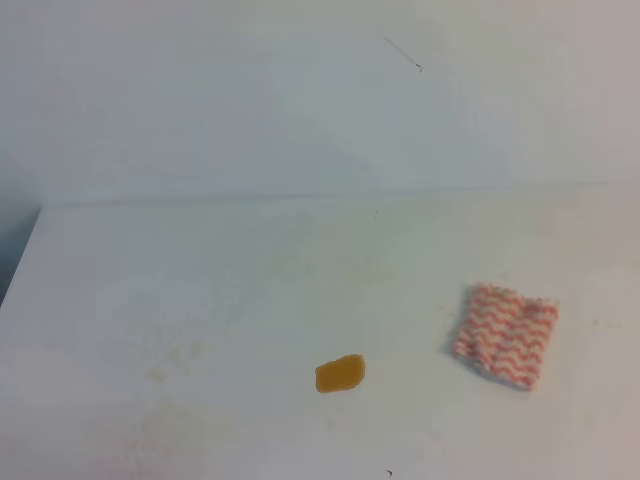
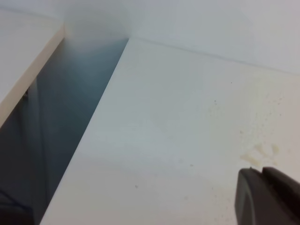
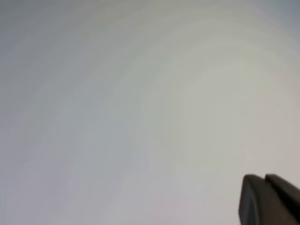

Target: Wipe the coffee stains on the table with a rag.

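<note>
While sitting near the front middle of the white surface [image 1: 200, 290], glistening orange-brown: the coffee stains [image 1: 340, 374]. Lying well apart to its right, untouched: the rag [image 1: 504, 335]. Showing only dark edges, spread or pressed together impossible to tell: left gripper [image 2: 267, 197], right gripper [image 3: 269, 200].

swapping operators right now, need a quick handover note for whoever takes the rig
Left gripper: only a dark tip shows in its wrist view, over bare table; open or shut unclear.
Right gripper: same, only a tip shows; holds nothing visible.
Rag: lying flat on the table, right of centre, untouched.
Coffee stain: to the rag's left, nearer the front edge, apart from it.
Done: nothing.
Left: pick up the rag, wipe the stain.
</note>
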{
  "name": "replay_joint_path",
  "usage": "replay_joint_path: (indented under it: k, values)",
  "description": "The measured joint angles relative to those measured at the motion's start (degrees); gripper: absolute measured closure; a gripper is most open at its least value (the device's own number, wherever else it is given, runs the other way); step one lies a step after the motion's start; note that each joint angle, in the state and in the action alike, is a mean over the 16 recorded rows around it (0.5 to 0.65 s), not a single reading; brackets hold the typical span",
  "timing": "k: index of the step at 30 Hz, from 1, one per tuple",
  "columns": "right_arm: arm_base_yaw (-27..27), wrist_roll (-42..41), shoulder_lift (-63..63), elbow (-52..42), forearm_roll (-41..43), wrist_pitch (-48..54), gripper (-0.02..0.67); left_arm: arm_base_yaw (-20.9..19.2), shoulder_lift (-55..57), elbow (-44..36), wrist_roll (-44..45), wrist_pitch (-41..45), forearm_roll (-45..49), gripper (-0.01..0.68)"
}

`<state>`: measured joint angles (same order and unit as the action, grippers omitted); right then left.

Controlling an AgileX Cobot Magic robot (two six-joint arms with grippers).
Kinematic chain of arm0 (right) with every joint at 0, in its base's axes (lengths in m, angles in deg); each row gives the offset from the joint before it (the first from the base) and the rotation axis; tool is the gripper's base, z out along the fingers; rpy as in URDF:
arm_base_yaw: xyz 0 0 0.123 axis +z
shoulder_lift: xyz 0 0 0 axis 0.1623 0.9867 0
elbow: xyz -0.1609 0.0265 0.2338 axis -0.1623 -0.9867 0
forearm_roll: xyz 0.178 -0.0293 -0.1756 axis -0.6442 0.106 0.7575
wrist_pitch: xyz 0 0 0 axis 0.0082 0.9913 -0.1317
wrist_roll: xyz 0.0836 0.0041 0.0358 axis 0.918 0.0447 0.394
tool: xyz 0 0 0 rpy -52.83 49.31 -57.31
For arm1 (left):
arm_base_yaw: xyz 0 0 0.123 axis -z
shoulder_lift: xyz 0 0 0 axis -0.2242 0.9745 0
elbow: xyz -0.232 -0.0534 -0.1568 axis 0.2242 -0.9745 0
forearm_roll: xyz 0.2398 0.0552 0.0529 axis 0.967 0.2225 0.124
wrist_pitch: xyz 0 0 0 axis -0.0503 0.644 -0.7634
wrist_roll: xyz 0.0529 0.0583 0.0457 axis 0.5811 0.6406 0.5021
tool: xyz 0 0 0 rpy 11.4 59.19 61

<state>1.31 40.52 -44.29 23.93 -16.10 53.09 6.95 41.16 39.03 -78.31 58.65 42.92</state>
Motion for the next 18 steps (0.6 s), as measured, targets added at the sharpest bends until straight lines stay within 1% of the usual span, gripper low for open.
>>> replay_joint_path:
  k: [6,9,14,18]
  values:
    - [0.17,0.94,9.07,13.76,-4.29,22.93,0.652,0.00,0.00,0.00,0.00,0.00,0.00,0.672]
    - [0.62,-0.64,15.61,19.79,-6.99,34.21,0.652,0.00,0.00,0.00,0.00,0.00,0.00,0.672]
    - [1.48,-7.67,26.50,27.17,-13.39,48.86,0.652,0.00,0.00,0.00,0.00,0.00,0.00,0.672]
    - [2.17,-15.86,33.38,30.61,-21.43,55.62,0.652,0.00,0.00,0.00,0.00,0.00,0.00,0.672]
